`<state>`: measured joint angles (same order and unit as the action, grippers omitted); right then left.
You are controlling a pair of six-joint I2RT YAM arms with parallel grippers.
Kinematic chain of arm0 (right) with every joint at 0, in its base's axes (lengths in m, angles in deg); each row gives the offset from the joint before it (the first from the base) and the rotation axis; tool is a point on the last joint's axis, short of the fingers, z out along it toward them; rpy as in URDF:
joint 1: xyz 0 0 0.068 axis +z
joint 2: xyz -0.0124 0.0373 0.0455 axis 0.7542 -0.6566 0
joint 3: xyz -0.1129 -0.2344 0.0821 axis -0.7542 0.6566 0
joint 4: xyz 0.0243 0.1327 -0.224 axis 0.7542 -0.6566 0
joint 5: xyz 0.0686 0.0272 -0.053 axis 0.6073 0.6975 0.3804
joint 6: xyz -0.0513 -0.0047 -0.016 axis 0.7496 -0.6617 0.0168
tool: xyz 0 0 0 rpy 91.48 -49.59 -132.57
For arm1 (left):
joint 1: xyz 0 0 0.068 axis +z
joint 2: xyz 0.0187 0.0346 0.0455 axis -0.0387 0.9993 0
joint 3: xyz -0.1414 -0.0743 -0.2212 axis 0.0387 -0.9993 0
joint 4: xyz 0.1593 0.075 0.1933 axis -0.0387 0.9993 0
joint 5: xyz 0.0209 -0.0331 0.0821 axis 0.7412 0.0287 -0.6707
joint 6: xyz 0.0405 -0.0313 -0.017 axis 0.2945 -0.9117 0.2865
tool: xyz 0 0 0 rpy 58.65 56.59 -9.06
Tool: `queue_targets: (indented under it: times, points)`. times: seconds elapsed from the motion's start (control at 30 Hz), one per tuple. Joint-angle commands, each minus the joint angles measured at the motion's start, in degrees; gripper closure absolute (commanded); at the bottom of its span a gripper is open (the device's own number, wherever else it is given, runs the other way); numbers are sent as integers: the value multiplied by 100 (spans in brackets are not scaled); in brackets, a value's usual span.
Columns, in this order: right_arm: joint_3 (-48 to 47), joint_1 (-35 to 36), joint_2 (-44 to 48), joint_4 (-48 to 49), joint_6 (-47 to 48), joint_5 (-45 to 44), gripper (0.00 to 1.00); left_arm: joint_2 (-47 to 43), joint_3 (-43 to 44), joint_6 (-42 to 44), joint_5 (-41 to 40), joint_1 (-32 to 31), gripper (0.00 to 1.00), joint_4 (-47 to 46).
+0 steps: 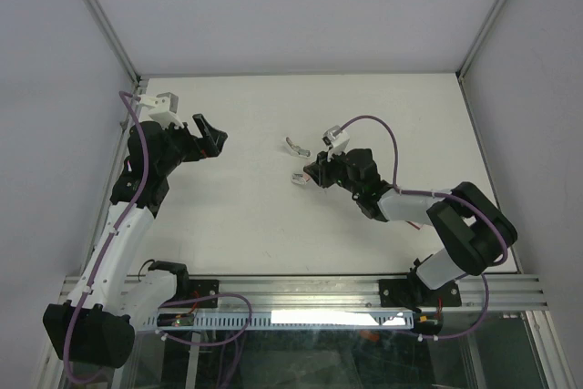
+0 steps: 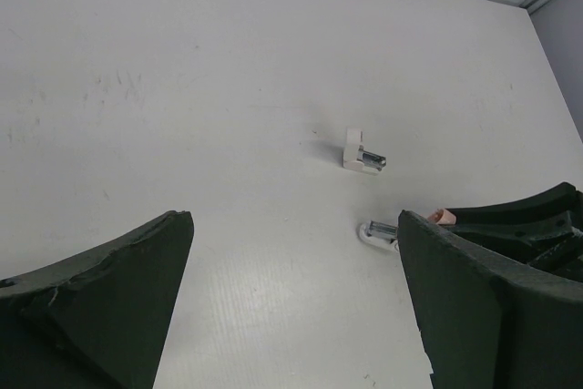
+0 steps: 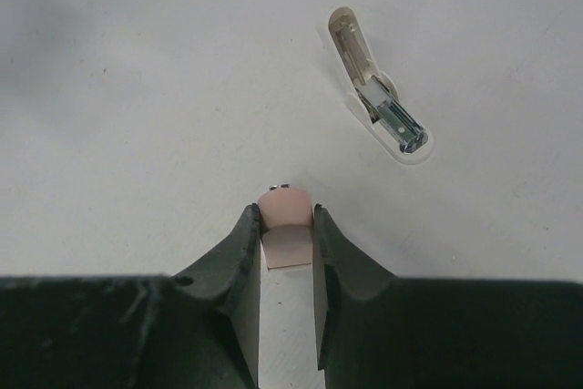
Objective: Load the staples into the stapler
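Right claw [image 3: 285, 221] clamped on mostly hidden pink stapler [image 3: 284, 207], left claw [image 2: 290, 230] apart

On my white table [image 1: 228, 216] lies one pale stapler, opened flat near the middle, its silvery metal part showing.

Bright, even overhead light; faint soft shadows; wrist views sharp, top view slightly soft.
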<state>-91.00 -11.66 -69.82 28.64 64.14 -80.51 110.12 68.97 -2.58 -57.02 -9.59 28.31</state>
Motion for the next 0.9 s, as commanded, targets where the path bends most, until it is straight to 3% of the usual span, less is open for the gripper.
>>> queue_targets:
  times: [0.0, 0.13, 0.17, 0.2, 0.6, 0.87]
  points:
    - [42, -20, 462, 179, 72, 61, 100, -161, -1, 121, -126, 61, 1, -236]
    - [60, -36, 590, 91, 72, 61, 100, -174, -13, 119, -125, 66, 1, -229]
    - [64, -38, 605, 79, 93, -219, 55, -172, -12, 129, -131, 67, 1, -230]
    - [70, -44, 603, 72, 74, -310, 41, -179, -7, 128, -130, 57, 1, -232]
    - [349, -67, 782, 65, -168, -507, 40, -188, -20, 131, -104, 66, 1, -233]
    - [-112, -390, 1635, -1693, -713, -742, 38, -151, -104, -70, 62, 44, 2, -243]
